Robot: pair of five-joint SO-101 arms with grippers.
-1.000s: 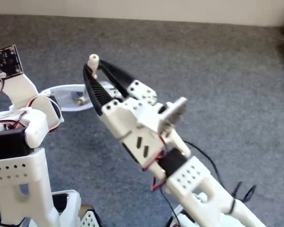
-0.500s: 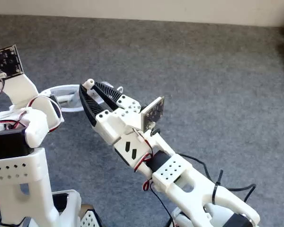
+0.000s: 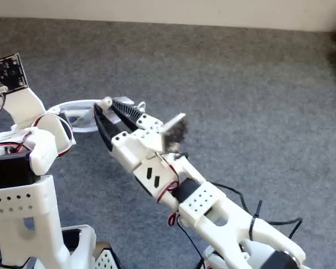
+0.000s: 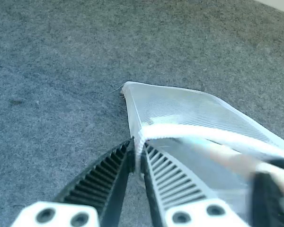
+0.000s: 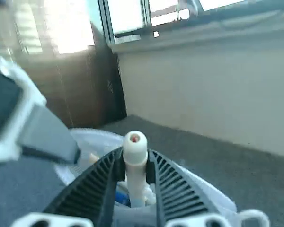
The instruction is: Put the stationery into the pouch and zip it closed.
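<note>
The translucent ribbed pouch is held up over the grey carpet with its mouth held open. My left gripper is shut on the pouch's rim at one end. In my right gripper a white pen is clamped upright between the black fingers, right at the pouch mouth. From the right wrist, the pen stands between the shut jaws of my right gripper, with the pouch just beyond. Small blue and yellowish items show inside the pouch. In the left wrist view the blurred pen reaches over the opening.
The left arm's white body stands close beside the pouch, and the right arm stretches diagonally across the front. Open grey carpet lies to the right and behind. A pale wall and windows stand beyond.
My right gripper has dropped and swung left with the pen, from raised above the pouch down to its mouth. The left arm has kept still on the pouch rim.
</note>
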